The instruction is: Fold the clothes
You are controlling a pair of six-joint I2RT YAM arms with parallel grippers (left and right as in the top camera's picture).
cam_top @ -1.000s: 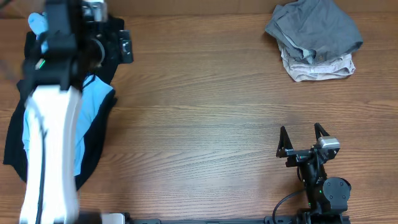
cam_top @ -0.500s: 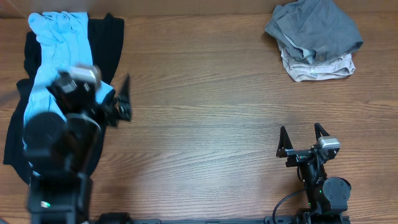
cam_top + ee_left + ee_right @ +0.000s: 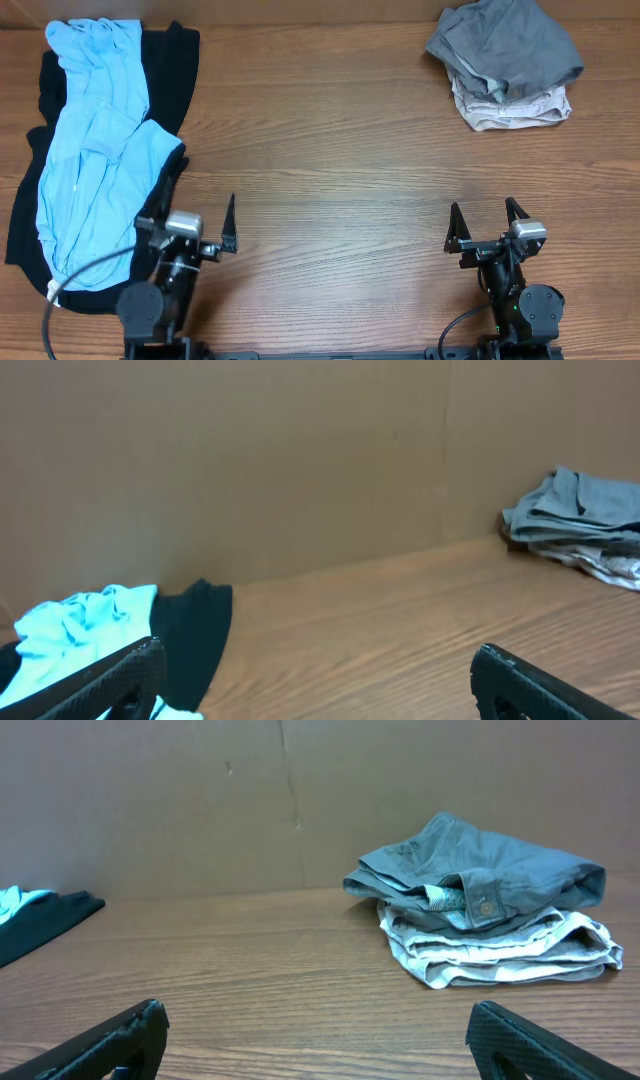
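Folded mid-grey shorts (image 3: pixel 505 45) lie on a pale folded garment (image 3: pixel 512 108) at the far right; the right wrist view shows the shorts (image 3: pixel 480 860) ahead to the right and far off. At the left, a light blue garment (image 3: pixel 90 150) lies crumpled on a spread black garment (image 3: pixel 175 70). My left gripper (image 3: pixel 192 215) stands open at the near edge, beside that pile's lower right corner, holding nothing; its left finger (image 3: pixel 110 680) overlaps the light blue cloth (image 3: pixel 80 625) in view. My right gripper (image 3: pixel 483 210) is open and empty near the front right.
A brown cardboard wall (image 3: pixel 300 460) closes the back of the wooden table (image 3: pixel 330 150). Bare wood lies between the two piles and in front of both grippers (image 3: pixel 315 1010).
My left arm has drawn back from over the light blue and black pile to the near edge, gripper open and empty. The right arm and all clothes are unmoved.
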